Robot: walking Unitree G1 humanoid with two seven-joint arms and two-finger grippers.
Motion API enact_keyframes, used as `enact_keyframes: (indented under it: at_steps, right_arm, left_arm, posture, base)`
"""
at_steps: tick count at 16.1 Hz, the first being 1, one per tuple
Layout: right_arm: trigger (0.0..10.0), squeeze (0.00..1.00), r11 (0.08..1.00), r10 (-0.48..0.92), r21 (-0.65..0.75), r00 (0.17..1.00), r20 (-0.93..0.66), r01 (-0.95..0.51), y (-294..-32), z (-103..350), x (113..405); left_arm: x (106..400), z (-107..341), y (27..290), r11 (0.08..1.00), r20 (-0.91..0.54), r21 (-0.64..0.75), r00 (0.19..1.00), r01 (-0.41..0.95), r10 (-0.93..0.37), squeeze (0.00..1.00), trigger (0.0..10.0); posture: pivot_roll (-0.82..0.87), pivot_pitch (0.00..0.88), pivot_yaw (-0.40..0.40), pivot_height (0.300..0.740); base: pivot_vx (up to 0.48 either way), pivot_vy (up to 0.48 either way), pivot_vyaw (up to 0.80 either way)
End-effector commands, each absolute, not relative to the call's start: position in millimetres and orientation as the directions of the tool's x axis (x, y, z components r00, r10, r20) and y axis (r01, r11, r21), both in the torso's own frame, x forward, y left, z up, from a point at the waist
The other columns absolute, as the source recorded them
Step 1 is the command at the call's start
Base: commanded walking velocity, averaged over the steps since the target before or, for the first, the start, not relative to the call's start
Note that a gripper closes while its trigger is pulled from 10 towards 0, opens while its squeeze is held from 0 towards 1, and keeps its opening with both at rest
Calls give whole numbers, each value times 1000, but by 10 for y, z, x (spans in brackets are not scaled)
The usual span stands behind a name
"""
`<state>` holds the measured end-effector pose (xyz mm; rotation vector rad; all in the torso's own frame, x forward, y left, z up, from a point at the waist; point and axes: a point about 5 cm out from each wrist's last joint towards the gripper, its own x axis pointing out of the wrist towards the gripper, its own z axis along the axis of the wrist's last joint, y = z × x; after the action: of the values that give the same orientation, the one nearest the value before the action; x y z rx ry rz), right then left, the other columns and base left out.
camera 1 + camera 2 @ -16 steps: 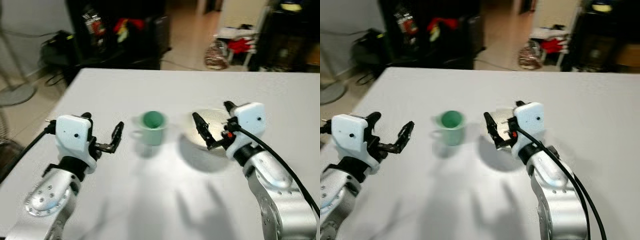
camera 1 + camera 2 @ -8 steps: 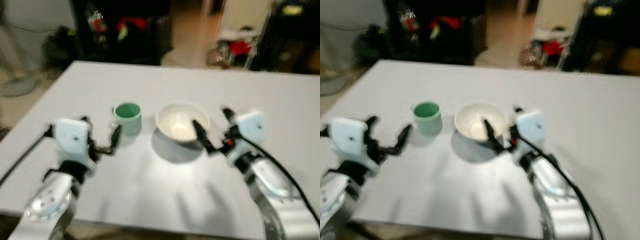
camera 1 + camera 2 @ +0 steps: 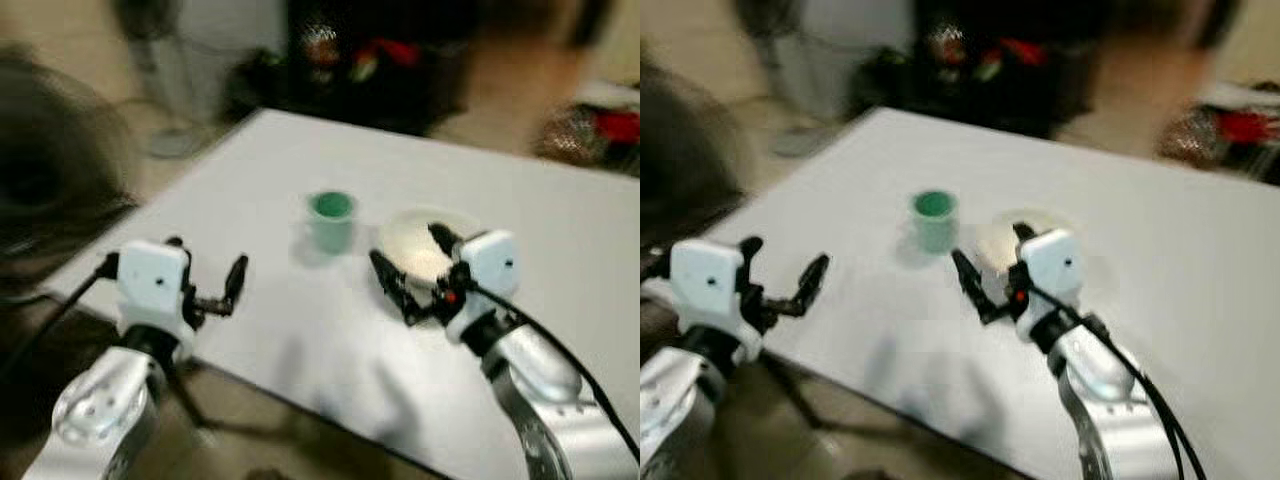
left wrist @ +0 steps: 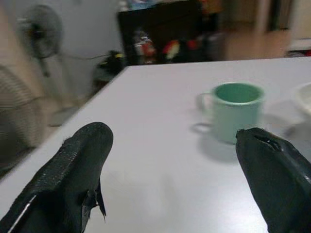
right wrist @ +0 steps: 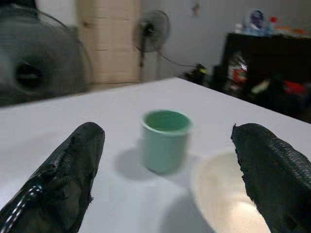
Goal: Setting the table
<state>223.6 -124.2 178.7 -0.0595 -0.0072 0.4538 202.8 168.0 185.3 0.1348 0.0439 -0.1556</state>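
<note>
1. Head stereo pair looks forward and down, blurred, over the white surface (image 3: 300,180).
2. Left wrist camera sits low, near the green mug (image 4: 236,110).
3. Right wrist camera, also low, shares the mug and bowl (image 5: 228,194).

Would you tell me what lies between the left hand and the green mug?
Only bare white table: the left wrist view shows nothing between the open left hand and the green mug.
</note>
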Motion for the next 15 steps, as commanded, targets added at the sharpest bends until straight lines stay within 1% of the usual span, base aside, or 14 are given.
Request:
enact_keyframes:
  at_steps: [1,6,11,15]
  right_arm:
    - [10000,1000,891,451,-53,892,10,-450,-1229,1807,2227]
    - [10000,1000,889,458,-27,889,-1,-458,-1222,1775,2228]
    - [10000,1000,891,453,-21,891,-17,-454,-1221,1736,2259]
    - [10000,1000,891,453,-10,891,-22,-453,-1208,1717,2270]
  left_arm:
    - [2051,1853,1725,984,-53,134,992,119,-113,0,10000]
    - [2039,1856,1718,983,-47,144,993,112,-106,0,10000]
    - [2028,1853,1715,986,-50,125,993,109,-103,0,10000]
    - [2037,1857,1731,986,-52,132,994,107,-101,0,10000]
  posture:
    - [2,0,37,740]
    - [7,0,29,740]
    - [17,0,25,740]
    - [21,0,27,740]
  base:
    - [0,0,800]
    - [0,0,800]
    - [0,0,800]
    - [0,395,800]
